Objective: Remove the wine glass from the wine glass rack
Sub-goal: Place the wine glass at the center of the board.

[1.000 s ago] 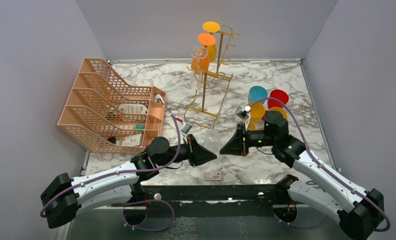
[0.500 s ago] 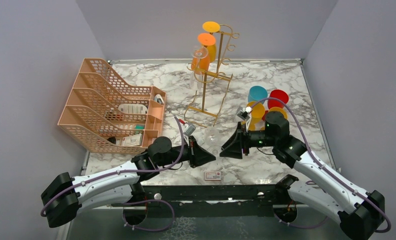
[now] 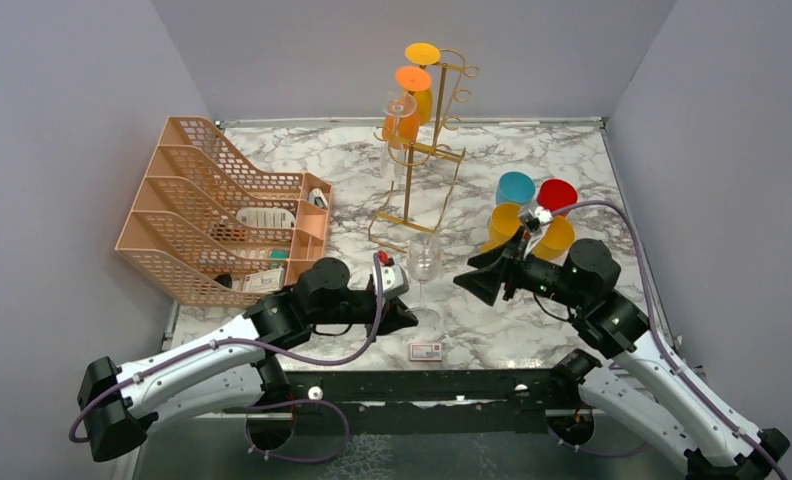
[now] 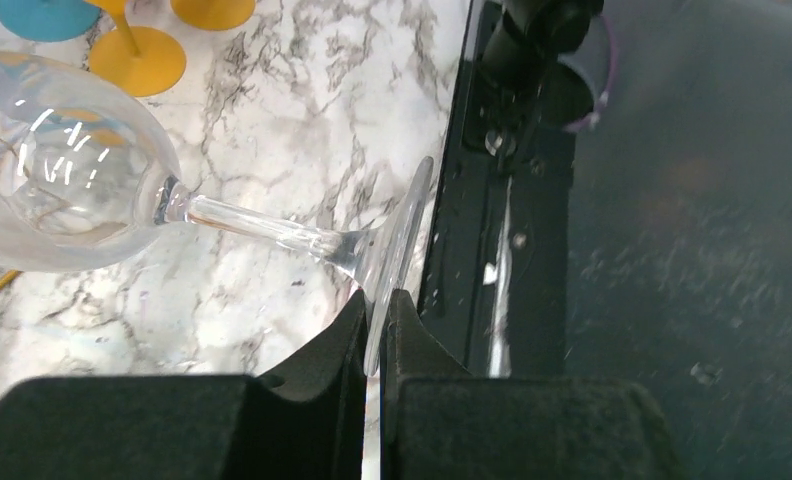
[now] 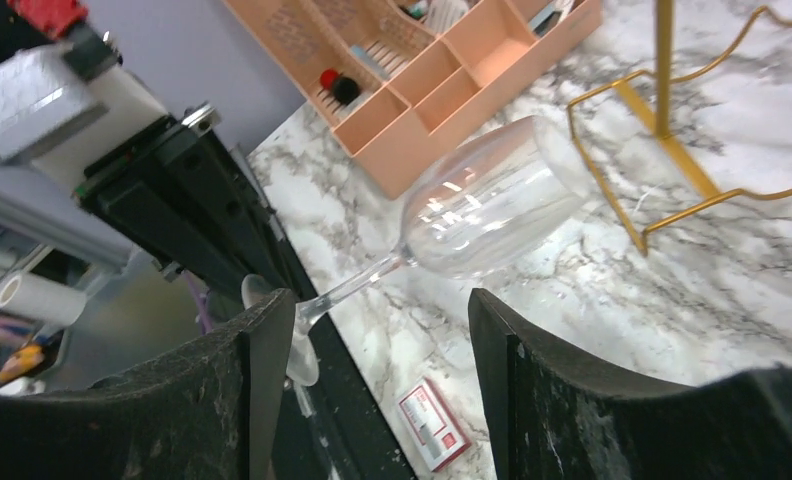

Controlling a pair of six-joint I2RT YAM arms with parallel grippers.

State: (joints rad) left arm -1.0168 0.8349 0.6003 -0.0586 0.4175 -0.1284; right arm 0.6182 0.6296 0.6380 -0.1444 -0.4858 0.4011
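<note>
I see the left gripper (image 4: 375,312) clamped on the foot of the glass (image 4: 67,185). The glass is off the rack (image 3: 410,190), held tilted well over in the air near the front edge of the bench (image 3: 532,330). The right gripper (image 5: 377,320) is released, near the glass but not touching it.

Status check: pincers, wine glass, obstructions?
Left pincer shut on wine glass foot. Right pincer open, not touching. Glass off wine glass rack; nothing blocking.

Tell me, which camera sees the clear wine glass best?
Right wrist: the clear wine glass shows bowl, stem and part of its foot. Left wrist cuts off the bowl but shows the left end effector pinching the foot. Top view shows it tiny.
</note>
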